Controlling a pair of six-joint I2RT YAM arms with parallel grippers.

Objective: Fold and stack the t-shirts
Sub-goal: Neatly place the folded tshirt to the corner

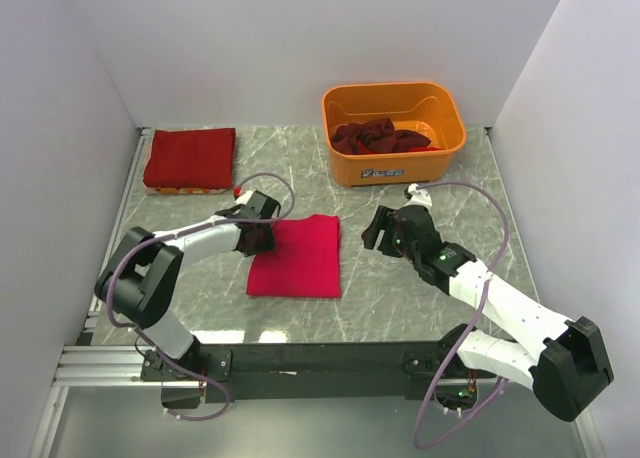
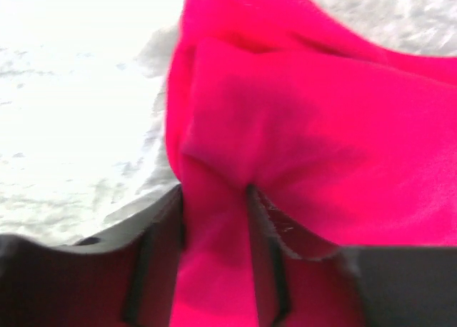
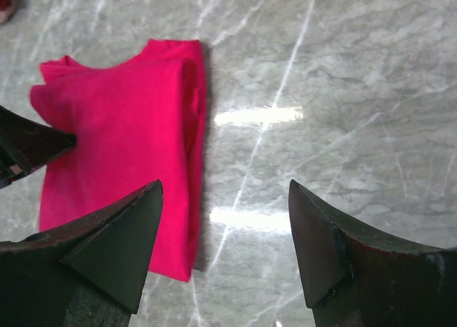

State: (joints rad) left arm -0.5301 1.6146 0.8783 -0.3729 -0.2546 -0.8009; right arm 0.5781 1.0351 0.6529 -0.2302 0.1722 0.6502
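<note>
Grey marble table (image 1: 400,308), plain white walls (image 1: 300,38). Pink-red t-shirt (image 1: 297,256) lies front-left of orange tub (image 1: 393,168). Left gripper (image 2: 216,195) pinches its edge. Right gripper (image 3: 225,191), in front of tub, jaws wide, empty.

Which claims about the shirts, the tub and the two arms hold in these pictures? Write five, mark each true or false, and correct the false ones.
1. The left fingers pinch the pink-red shirt. True.
2. The right fingers hold a maroon shirt. False: they stand open and empty above the table.
3. The orange tub is empty. False: dark maroon shirts lie in it.
4. A folded red shirt lies at the table's back left.
True.
5. The pink-red shirt hangs over the tub's rim. False: it lies folded on the table.
</note>
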